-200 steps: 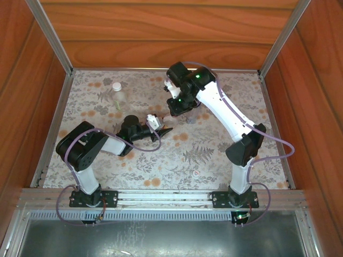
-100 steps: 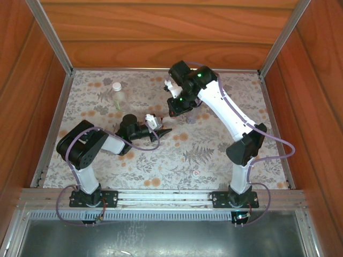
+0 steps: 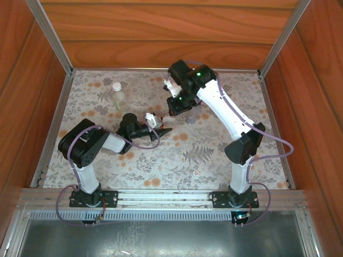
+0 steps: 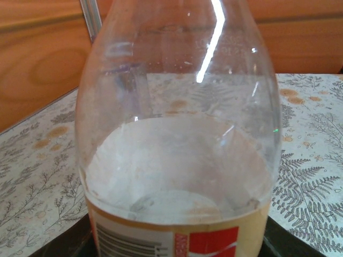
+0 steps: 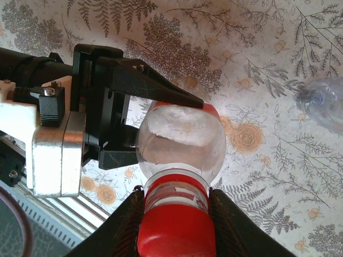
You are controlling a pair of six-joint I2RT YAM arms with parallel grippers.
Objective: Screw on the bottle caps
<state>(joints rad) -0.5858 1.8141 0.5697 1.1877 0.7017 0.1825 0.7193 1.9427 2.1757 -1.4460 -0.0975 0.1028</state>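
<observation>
Bottle [image 5: 179, 142] sits apparently clamped in left pincer [image 3: 164, 130], its red cap [image 5: 172, 235] gripped by right pincer [image 5: 175, 197].

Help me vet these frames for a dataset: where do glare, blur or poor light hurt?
Left wrist: a bright glare streak crosses the labelled bottle, and the table seen through it looks hazy. Right wrist: the red cap, very near, is soft; the bottle at the right edge is blurred. Top external: even light, no harsh shadows.
</observation>
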